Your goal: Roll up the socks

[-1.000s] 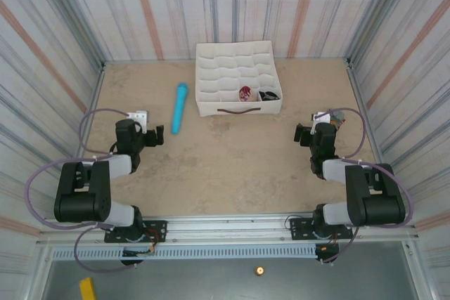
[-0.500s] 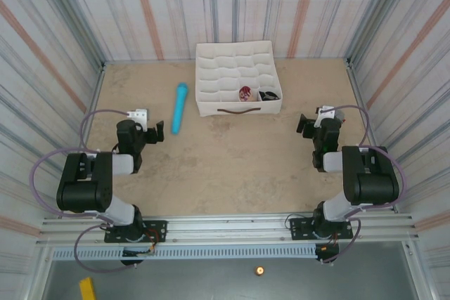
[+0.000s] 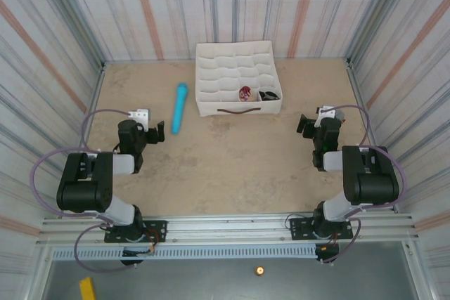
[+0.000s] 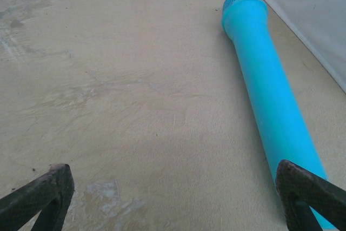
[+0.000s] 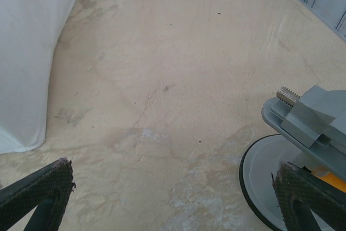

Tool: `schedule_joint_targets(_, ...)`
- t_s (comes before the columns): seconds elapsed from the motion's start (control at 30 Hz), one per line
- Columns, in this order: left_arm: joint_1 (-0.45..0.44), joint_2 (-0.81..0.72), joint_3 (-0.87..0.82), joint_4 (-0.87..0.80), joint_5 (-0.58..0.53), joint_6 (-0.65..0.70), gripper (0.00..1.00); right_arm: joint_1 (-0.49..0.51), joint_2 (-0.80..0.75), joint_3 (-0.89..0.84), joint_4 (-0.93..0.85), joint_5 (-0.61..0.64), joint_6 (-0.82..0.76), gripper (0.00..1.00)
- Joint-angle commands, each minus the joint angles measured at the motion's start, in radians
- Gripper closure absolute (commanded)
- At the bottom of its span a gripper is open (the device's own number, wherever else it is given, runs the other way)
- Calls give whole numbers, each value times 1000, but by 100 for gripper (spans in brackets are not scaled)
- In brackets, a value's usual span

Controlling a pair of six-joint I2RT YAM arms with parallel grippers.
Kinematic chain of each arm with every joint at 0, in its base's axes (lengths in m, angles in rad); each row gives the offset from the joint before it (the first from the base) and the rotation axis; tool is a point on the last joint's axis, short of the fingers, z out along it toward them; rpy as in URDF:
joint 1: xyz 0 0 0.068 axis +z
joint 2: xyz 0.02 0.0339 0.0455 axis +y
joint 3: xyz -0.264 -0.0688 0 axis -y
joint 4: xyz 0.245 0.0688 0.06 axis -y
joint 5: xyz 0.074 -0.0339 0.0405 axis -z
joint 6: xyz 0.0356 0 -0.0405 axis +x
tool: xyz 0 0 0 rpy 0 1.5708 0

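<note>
right gripper (image 3: pixel 301 125) edged forward; socks (image 3: pixel 245 93) balled, axis unclear.

Enclosure: walls (image 3: pixel 63 40) on the left, far and right sides, clad in vertically striped panelling of grey and white with wider salmon bands.

Table surface (image 3: pixel 232 166) is beige, matt and mottled. Close up in both wrist views it shows faint scuffs, hairline marks and paler blotches.

Metal trim strip (image 3: pixel 361 100) runs along the foot of the right wall.

Near edge: aluminium rails (image 3: pixel 225 224) run left to right, with a slotted strip (image 3: pixel 232 251) just nearer.

Nearer still, grey floor (image 3: pixel 211 280). Small yellow piece (image 3: pixel 86 289) at near left; tiny orange glow (image 3: pixel 259 270) near centre.

Light even and diffuse; shadows soft.
</note>
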State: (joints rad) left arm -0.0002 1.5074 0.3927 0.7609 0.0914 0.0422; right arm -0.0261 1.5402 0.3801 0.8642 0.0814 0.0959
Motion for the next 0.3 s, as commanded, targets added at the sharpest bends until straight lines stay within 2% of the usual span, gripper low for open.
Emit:
schedule_joint_targets(0.0, -2, 1, 17, 25, -16, 24, 1, -1, 3, 4, -12, 14, 13, 1)
schedule_joint_targets(0.27, -2, 1, 18, 25, -16, 25, 1, 0, 4, 4, -11, 22, 13, 1)
